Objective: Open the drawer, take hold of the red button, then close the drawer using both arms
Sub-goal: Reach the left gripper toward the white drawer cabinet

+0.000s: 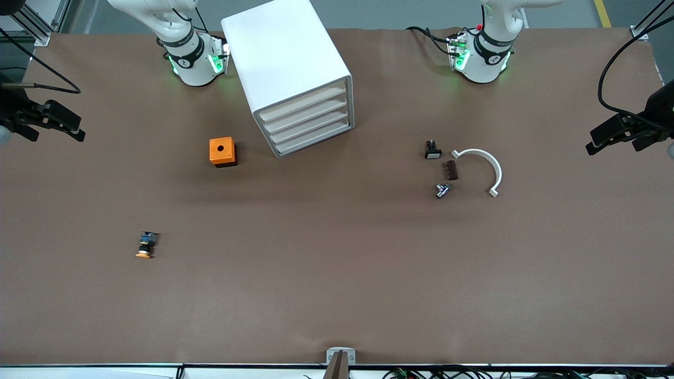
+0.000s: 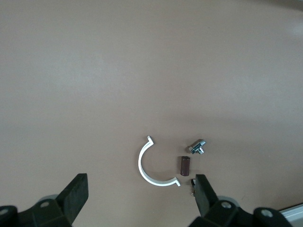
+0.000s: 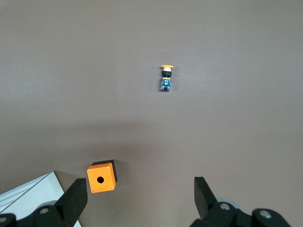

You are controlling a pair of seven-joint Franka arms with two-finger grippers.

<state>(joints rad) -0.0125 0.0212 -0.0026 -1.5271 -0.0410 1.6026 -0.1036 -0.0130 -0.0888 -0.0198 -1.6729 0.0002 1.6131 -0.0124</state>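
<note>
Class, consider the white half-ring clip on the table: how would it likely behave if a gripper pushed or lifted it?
The white half-ring clip lies flat, so it would probably slide, not roll. It looks thin and plastic, likely light. Pushed at one end, its open curve may pivot.

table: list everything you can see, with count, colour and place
table: 1, brown
cabinet: 1, white, four shut drawers, between the arm bases
box: 1, orange with a hole, beside the cabinet toward the right arm's end
button: 1, orange cap, nearer the camera than the box
clamp: 1, white half ring, toward the left arm's end
block: 1, brown, beside the clamp
switch: 1, black and white, near the block
bolt: 1, silver
left claw: open, over the clamp
right claw: open, over the table beside the box
</note>
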